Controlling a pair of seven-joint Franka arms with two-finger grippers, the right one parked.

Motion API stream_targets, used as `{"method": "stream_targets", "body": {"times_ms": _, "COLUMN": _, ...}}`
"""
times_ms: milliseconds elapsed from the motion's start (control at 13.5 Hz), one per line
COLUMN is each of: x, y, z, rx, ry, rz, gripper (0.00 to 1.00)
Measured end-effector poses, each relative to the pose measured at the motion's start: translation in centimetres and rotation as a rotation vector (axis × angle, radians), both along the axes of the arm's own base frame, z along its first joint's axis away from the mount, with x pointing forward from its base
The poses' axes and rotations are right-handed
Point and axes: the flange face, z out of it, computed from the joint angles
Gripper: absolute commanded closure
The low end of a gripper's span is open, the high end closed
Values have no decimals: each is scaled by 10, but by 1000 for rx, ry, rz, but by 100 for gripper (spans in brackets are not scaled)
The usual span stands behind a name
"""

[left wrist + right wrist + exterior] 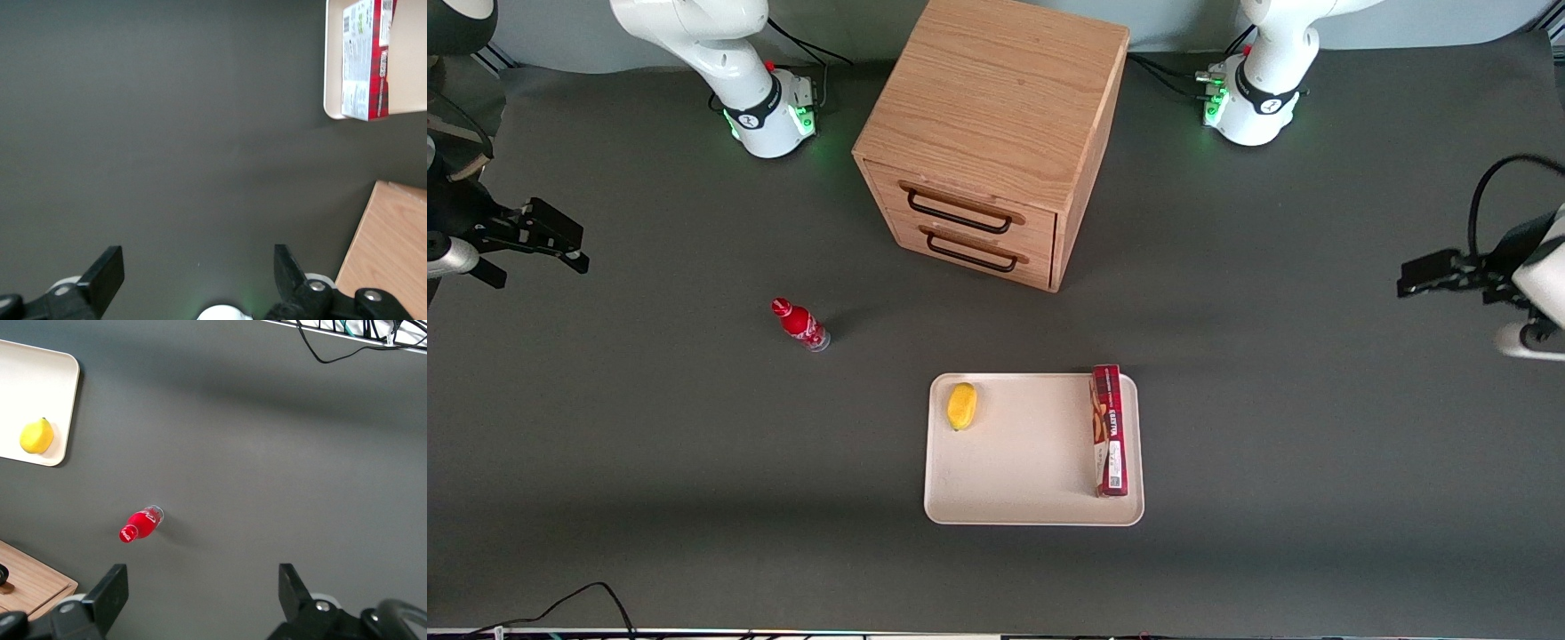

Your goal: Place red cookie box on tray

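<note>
Grey table mat (1316, 427): you have one dark, even surface under everything; nothing on it obstructs the working arm.
Wooden cabinet (996, 116): it stands mid-table, farther from the front camera than the tray, both drawers shut. Not part of your task.
Tray (1014, 480): cream-white, flat on the mat, nearer the front camera than the cabinet.
Red cookie box (1108, 431): it lies inside the tray, along the edge toward the working arm's end, on a narrow side, its far end at or just over the rim. You may judge the placement done.
Gripper (1423, 271): yours hangs well apart from the tray at the working arm's end of the table, above bare mat; the wrist view shows its fingers (107, 270) spread wide, with nothing between them.
Red bottle (800, 324): on the mat toward the parked arm's end, well apart from the tray.
Lemon (961, 405): small, yellow, inside the tray near its opposite edge from the box.
Risk: the box rests on a slim face beside the rim; if you jolt the tray or table, it could tip over the edge.
</note>
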Motion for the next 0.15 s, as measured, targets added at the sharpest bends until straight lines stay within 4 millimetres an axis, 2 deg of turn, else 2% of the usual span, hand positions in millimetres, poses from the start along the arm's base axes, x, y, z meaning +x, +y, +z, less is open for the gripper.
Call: {"method": "stream_targets", "body": {"times_ms": 148, "x": -18, "y": -5, "z": 23, "rx": 11, "ry": -6, "rz": -8, "gripper": 0}}
